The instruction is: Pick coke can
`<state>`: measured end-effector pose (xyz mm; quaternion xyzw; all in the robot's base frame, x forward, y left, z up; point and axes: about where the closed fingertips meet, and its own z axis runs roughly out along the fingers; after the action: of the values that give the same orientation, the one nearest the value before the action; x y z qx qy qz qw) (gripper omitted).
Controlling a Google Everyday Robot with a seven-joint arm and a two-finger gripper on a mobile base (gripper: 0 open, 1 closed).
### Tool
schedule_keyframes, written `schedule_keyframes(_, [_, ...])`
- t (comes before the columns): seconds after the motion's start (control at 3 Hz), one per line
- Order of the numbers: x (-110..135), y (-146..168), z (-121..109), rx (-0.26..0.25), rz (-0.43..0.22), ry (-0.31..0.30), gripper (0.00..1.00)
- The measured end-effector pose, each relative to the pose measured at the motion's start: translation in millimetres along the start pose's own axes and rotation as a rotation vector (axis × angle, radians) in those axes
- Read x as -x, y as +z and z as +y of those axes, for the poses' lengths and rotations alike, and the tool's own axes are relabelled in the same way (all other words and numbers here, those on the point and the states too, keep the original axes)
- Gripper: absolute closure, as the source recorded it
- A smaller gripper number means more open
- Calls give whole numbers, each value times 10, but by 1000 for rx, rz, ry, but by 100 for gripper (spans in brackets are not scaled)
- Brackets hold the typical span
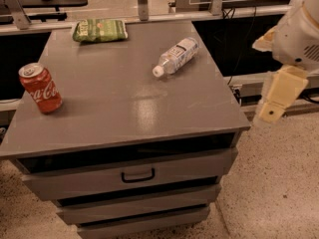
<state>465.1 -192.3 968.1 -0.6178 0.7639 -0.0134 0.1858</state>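
The coke can (40,88), red with white script and a silver top, stands upright near the left edge of the grey cabinet top (134,103). My gripper (277,96), cream-coloured under a white arm housing, hangs off the right side of the cabinet, beyond its right edge and above the floor. It is far from the can, with the whole width of the top between them, and it holds nothing that I can see.
A clear plastic bottle (175,57) with a white cap lies on its side at the back right of the top. A green snack bag (99,30) lies at the back left. Drawers (138,174) front the cabinet. Speckled floor lies to the right.
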Motion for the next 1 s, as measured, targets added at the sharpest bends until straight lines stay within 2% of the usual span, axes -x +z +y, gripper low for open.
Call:
schedule_keyframes(0.33, [518, 430, -148, 30, -110, -54, 0])
schedule_keyframes(0.67, [1218, 837, -179, 54, -240, -118, 0])
schedule_keyframes(1.0, [1218, 837, -179, 54, -240, -118, 0])
